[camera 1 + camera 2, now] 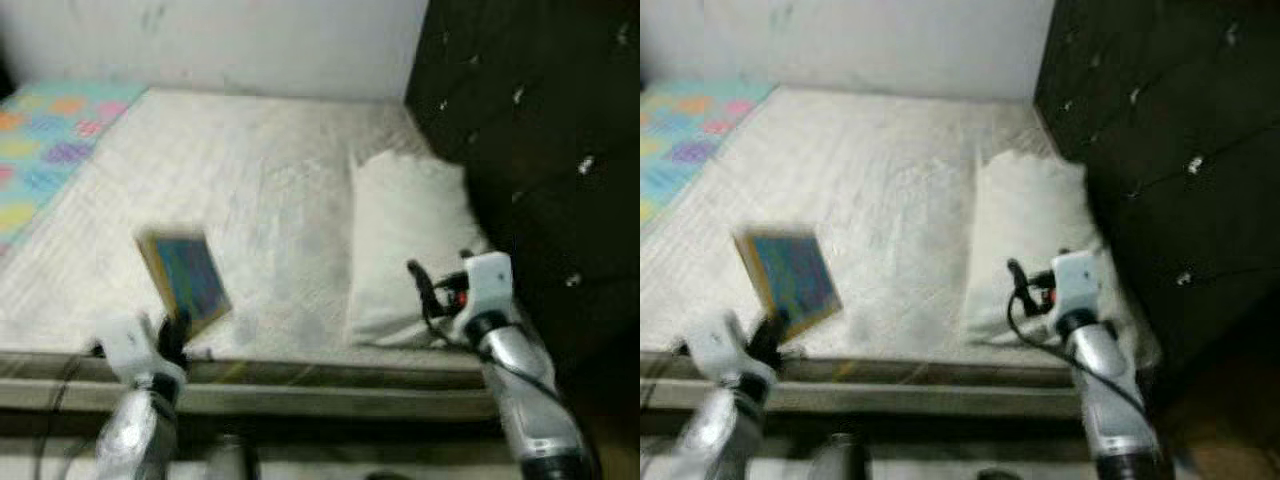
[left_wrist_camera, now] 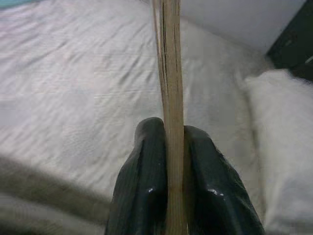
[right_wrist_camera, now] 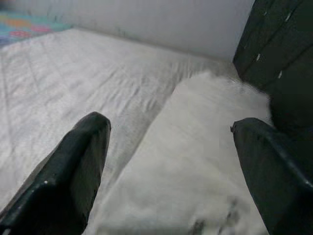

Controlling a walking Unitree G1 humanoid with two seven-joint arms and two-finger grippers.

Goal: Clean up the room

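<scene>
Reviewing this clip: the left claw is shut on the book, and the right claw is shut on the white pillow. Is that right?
Not quite. The left claw is shut on the book, but the right claw is open. In the right wrist view its fingers stand wide apart above the white pillow, gripping nothing.

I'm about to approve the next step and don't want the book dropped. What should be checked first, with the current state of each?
1. Left gripper shut on the book: ok, the fingers press both faces of it.
2. Grip depth: not ok, the book is pinched only at its lower edge, most of it standing above the fingers.
3. Book clear of the mattress: ok, it is held well above it.
4. Right gripper free: ok, fingers open, nothing between them.
5. Right gripper clear of the pillow: ok, it is well above the pillow.
6. Dark headboard beside the right arm: ok, apart from it.
</scene>
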